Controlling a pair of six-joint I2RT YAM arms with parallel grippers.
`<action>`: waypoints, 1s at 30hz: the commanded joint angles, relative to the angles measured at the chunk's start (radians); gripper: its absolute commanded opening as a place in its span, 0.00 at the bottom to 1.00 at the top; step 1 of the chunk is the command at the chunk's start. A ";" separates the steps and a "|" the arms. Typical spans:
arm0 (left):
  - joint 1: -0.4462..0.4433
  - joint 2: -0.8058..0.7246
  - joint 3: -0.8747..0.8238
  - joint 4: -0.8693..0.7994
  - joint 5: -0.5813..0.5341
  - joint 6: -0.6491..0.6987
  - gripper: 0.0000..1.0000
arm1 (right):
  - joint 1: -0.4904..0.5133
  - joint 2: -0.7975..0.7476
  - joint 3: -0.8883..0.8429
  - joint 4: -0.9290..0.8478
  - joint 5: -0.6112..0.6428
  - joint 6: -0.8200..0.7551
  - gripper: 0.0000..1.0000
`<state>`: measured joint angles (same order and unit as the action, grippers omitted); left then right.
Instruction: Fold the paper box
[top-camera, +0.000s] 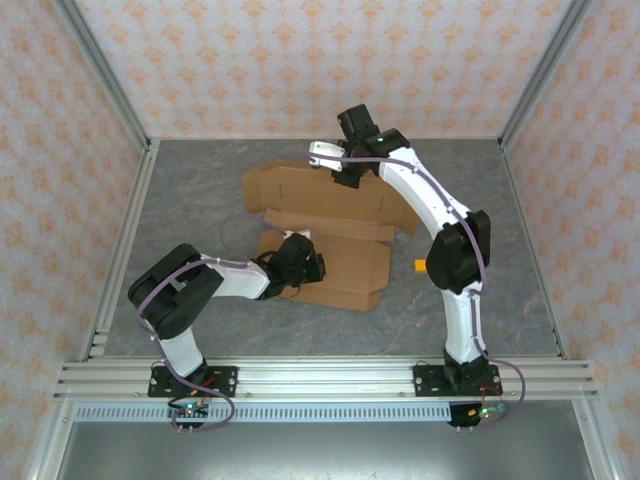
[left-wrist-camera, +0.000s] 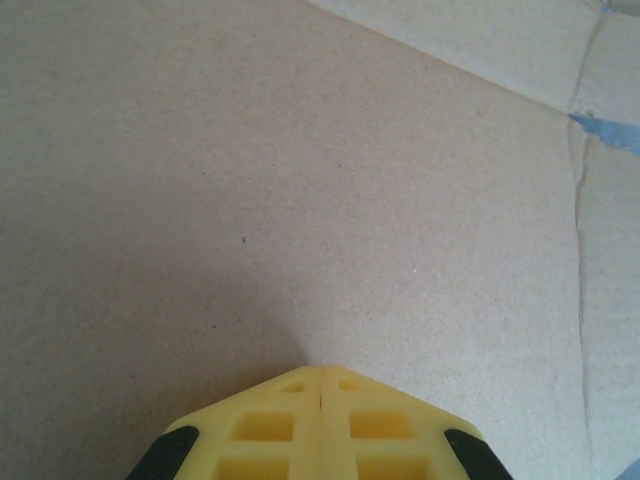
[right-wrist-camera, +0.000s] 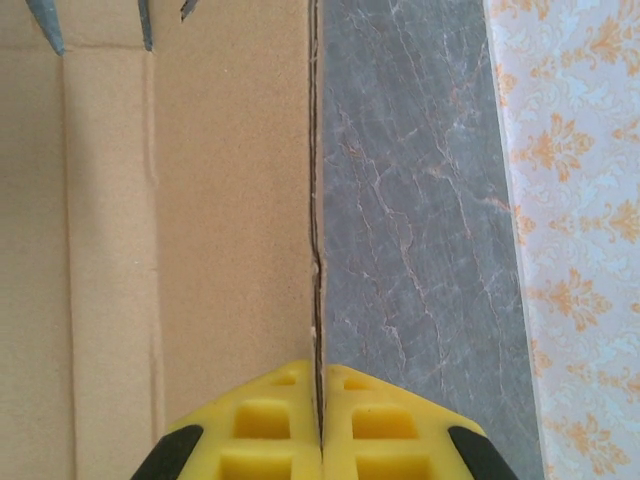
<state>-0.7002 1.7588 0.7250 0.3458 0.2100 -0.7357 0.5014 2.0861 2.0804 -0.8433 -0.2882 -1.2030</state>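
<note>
The paper box (top-camera: 345, 282) is a brown die-cut cardboard sheet lying partly folded in the middle of the table. My left gripper (top-camera: 298, 262) is shut, and its yellow fingertips (left-wrist-camera: 320, 372) press down on a plain cardboard panel (left-wrist-camera: 300, 180) with nothing between them. My right gripper (top-camera: 345, 175) is at the sheet's far edge. In the right wrist view its yellow tips (right-wrist-camera: 320, 368) are shut on the thin edge of a cardboard flap (right-wrist-camera: 220, 200), which stands on edge and runs straight away from them.
A tiny orange block (top-camera: 420, 266) lies on the grey table (top-camera: 500, 230) just right of the box, next to the right arm's elbow. Patterned walls with metal posts close in the back and both sides.
</note>
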 joint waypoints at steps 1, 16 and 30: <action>-0.025 0.058 0.033 0.019 0.000 -0.012 0.02 | 0.012 -0.056 -0.041 -0.003 0.000 -0.051 0.00; -0.036 0.010 0.081 -0.037 -0.015 0.041 0.08 | 0.017 -0.179 -0.364 0.389 0.102 -0.187 0.00; 0.255 -0.472 -0.101 -0.309 -0.035 0.196 0.29 | 0.010 -0.237 -0.589 0.743 0.123 -0.259 0.00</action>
<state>-0.5045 1.3628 0.6537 0.1497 0.2035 -0.5915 0.5144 1.8977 1.5085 -0.2031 -0.1856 -1.4265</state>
